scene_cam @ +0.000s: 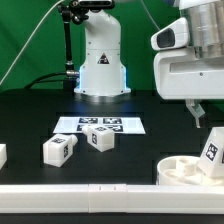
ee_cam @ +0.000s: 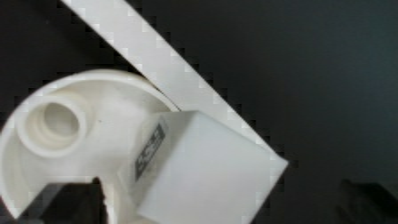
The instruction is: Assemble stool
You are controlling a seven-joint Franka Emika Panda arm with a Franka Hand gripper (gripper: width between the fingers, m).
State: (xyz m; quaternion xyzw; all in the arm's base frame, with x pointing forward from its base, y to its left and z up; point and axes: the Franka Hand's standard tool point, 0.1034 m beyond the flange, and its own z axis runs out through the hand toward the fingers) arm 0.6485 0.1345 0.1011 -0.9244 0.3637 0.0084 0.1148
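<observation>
Nearest the exterior camera we note a long white bar (scene_cam: pixel 80 190) along the table's front edge. Just behind it, at the exterior view's right, lies the round white seat (scene_cam: pixel 180 170), underside up. In the wrist view one round socket in it shows open. A tagged white leg (scene_cam: pixel 213 150) stands on the seat's right part, roughly upright. We cannot tell whether it sits in a socket. The gripper (scene_cam: pixel 198 118) hangs just above and left of this leg and grips nothing. Its jaws stand wide open. Further back, left of centre, two loose legs (scene_cam: pixel 60 150) (scene_cam: pixel 100 138) lie on the black table. A third white part (scene_cam: pixel 2 155) is cut off by the left edge. Behind them lies the marker board (scene_cam: pixel 125 125), then the white arm base (scene_cam: pixel 100 65).
</observation>
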